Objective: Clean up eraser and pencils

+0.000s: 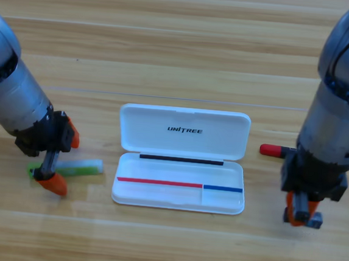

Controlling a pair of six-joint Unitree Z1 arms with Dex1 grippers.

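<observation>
My left gripper [60, 160] straddles the green pencil [76, 168], jaws spread either side, not yet closed; its long axis runs left-right toward the open white case [182, 144]. My right gripper [302, 212] hangs beside the red-capped pencil [273, 151]; its state I can't tell.

Showing on the table are two arms, two grippers, one open white case [181, 158], and two pencils: green [82, 167] and red-capped [275, 151]
</observation>
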